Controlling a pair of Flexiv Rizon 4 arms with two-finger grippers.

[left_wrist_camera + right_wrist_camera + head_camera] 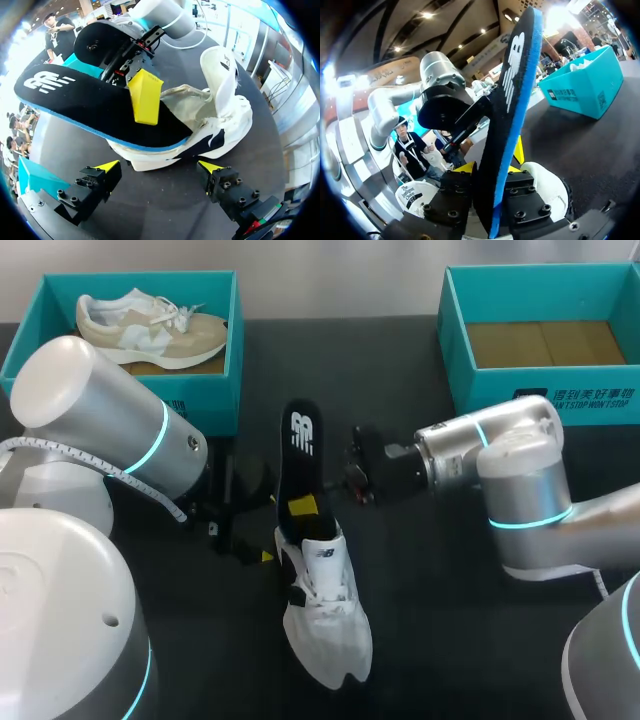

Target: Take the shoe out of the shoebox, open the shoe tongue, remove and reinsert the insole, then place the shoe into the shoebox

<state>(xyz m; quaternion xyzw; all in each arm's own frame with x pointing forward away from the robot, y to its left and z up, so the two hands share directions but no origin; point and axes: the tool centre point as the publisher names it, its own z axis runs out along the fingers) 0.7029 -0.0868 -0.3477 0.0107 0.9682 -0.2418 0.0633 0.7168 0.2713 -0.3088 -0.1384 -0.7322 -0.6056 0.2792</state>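
A white shoe lies in the middle of the table, toe towards the front edge. A black insole with a blue edge slants out of its opening towards the back. My right gripper comes in from the right and is shut on the insole just above the shoe's collar. In the right wrist view the insole stands upright between that gripper's fingers. My left gripper stands open just beside the shoe and touches nothing. From there I see the insole and a yellow fingertip of the right gripper pressed on it.
A teal shoebox at the back left holds a beige and white shoe. A second teal shoebox at the back right shows only its brown floor. My left gripper sits left of the white shoe.
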